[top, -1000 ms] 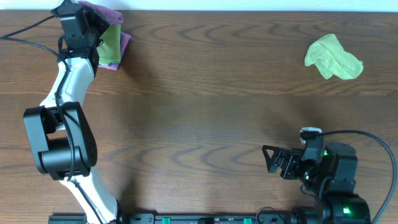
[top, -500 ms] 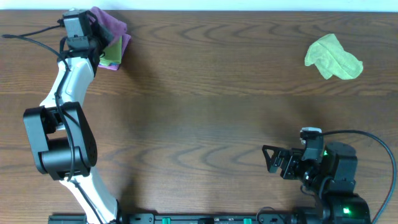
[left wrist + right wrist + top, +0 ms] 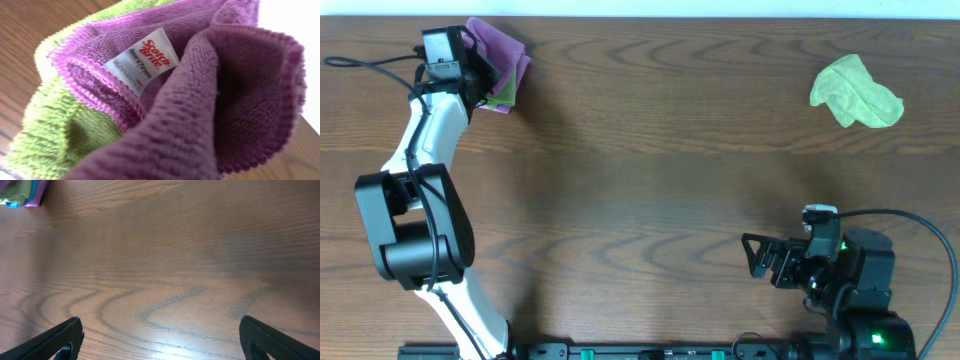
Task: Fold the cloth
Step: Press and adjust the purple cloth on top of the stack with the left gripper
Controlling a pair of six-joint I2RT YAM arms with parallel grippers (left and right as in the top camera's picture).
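Observation:
A purple cloth lies bunched over a green cloth at the table's far left corner. In the left wrist view the purple cloth, with its white label, fills the frame above the green cloth. My left gripper is at the cloth's left edge and is slightly open and opening; its fingers are hidden by the fabric. My right gripper is open and empty near the front right, over bare wood. A crumpled light-green cloth lies at the far right.
The table's far edge runs just behind the purple cloth. The cloth pile also shows in the right wrist view at the top left. A black cable trails left from the left arm.
My left gripper has moved slightly toward the front, bringing the purple cloth down over the green one, which now shows much less. The right arm has not moved.

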